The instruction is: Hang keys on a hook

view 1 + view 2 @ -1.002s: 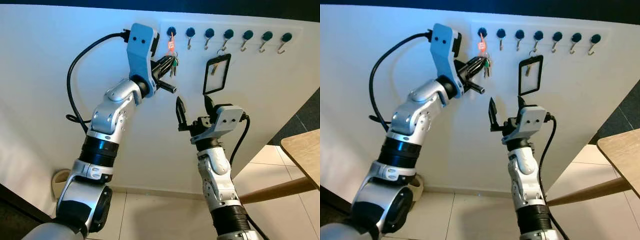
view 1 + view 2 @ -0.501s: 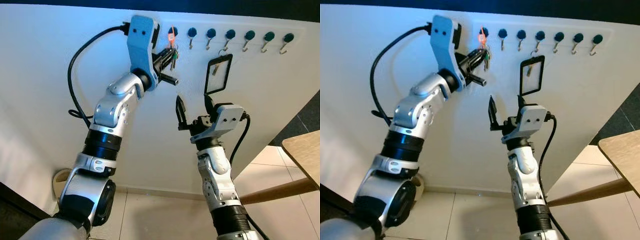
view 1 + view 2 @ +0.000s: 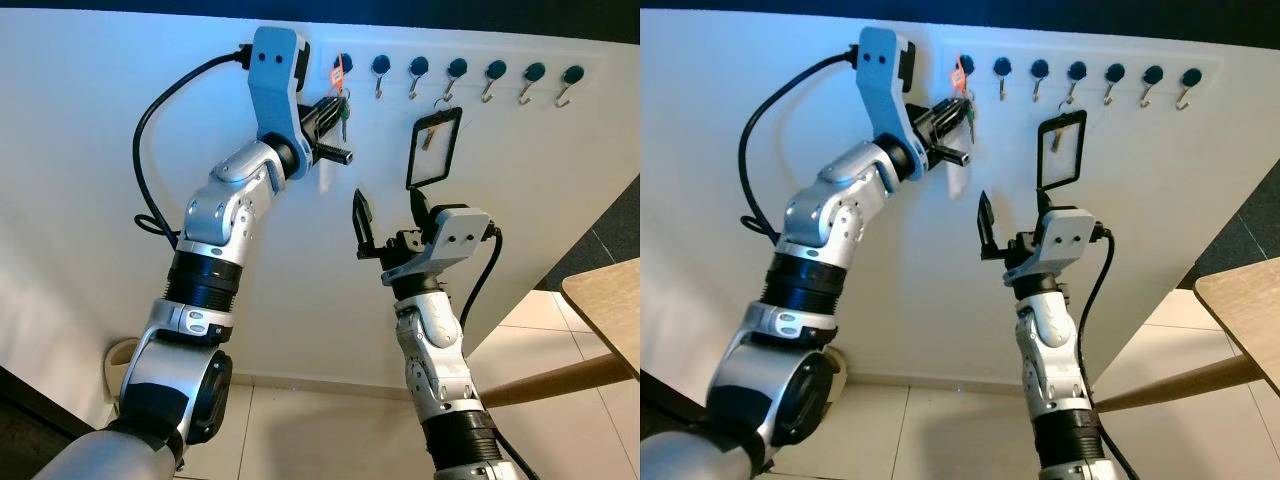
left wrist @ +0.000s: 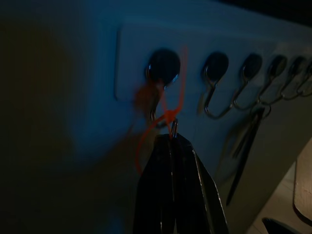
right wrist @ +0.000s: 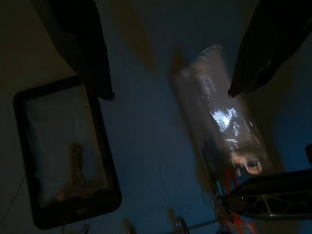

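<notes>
The left claw (image 3: 338, 108) is clamped on the keys (image 3: 343, 102), right at the far-left hook (image 3: 342, 66). Next, I think, slip the ring on. The right claw (image 3: 388, 212) waits lower, fingers apart.

keys (image 3: 343, 112) with orange loop, at leftmost hook (image 3: 343, 66)

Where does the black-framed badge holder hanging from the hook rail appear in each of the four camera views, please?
Left eye view: badge holder hangs right of centre, above the right gripper.
Right eye view: badge holder, upper middle, again above that gripper.
Left wrist view: too dark to tell; only a dark strip below the hooks.
Right wrist view: badge holder beside one black finger.
Shared landmark: the hook rail.
</notes>
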Tool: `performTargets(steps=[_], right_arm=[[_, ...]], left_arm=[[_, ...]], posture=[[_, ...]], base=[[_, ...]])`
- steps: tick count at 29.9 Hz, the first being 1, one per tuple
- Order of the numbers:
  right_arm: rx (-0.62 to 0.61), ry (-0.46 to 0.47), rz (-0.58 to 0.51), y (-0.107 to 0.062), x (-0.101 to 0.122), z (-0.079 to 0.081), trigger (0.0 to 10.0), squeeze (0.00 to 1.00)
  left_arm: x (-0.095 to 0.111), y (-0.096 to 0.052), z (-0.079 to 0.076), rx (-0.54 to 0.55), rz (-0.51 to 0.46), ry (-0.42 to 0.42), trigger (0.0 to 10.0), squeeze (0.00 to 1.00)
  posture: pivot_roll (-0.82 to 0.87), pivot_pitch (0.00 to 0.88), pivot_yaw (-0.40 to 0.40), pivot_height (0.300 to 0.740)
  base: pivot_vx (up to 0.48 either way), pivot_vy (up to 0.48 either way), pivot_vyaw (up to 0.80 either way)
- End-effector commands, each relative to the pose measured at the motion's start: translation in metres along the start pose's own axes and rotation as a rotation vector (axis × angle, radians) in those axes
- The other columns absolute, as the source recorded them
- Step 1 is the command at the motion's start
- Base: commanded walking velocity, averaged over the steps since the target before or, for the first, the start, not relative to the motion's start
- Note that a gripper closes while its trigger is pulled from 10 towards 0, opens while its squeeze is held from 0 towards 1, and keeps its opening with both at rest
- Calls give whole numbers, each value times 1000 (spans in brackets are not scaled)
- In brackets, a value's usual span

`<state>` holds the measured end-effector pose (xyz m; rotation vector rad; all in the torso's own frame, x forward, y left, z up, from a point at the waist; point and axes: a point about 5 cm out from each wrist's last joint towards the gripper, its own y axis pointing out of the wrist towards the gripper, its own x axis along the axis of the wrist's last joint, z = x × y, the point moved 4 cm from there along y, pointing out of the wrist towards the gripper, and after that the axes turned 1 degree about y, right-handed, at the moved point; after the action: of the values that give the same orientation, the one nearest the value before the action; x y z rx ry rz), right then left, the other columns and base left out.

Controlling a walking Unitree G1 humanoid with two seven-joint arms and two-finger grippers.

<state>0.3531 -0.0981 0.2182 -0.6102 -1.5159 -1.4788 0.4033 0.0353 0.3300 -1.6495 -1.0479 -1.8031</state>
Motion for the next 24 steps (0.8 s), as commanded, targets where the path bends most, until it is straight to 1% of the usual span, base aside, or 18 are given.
performTargets(steps=[1,2,5,10,14,17,24], right_arm=[[-2,1,4,0,0,0,10000,0],[-2,1,5,0,0,-1,10000,0],[-1,2,7,0,0,0,10000,0],[0,1,8,0,1,-1,10000,0],[0,0,7,0,1,-1,10000,0],[0,0,5,1,1,-1,10000,0],[1,1,3,1,2,-1,10000,0]], left_arm=[[-3,2,-5,-22,16,-14,10000,0],[-5,2,-6,-26,25,-22,10000,0],[-7,2,-4,-21,28,-85,10000,0],[-1,1,2,-3,10,-137,10000,0],[0,1,4,9,0,-139,10000,0],[6,0,6,18,-29,-146,10000,0],[20,-1,0,-23,-104,-161,10000,0]], posture=[[9,106,-8,740],[9,106,-10,740],[8,107,-10,740],[8,109,-12,740],[8,107,-13,740],[8,108,-14,740],[8,110,-16,740]], base=[[0,0,0],[0,0,0],[0,0,0],[0,0,0],[0,0,0],[0,0,0],[0,0,0]])
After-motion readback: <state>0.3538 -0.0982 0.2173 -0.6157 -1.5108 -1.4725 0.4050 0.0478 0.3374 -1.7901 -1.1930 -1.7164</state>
